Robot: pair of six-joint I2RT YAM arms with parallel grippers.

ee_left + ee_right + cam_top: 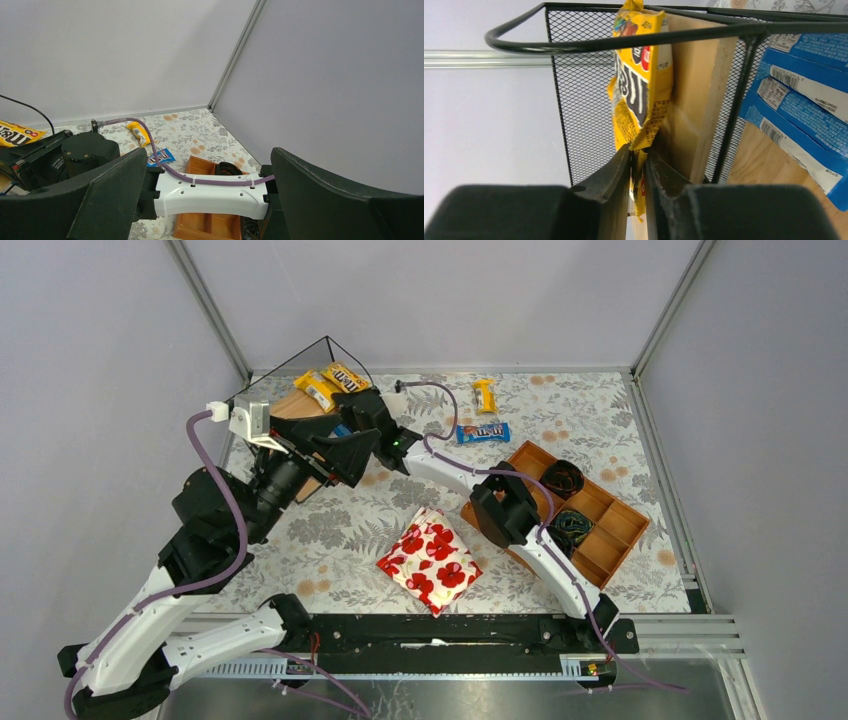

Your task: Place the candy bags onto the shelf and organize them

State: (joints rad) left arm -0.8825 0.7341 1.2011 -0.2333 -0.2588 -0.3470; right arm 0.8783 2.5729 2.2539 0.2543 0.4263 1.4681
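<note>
Closest to the wrist camera, my right gripper has its jaws nipped on the bottom edge of a yellow candy bag standing upright against a board of the shelf. Blue candy bags lie on the board beside it. My left gripper hangs near the shelf, jaws wide and empty. A blue bag and a yellow bag lie on the tabletop.

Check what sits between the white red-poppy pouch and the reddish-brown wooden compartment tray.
Top view: the right arm's black elbow crosses between the white poppy pouch and reddish-brown wooden tray.
</note>
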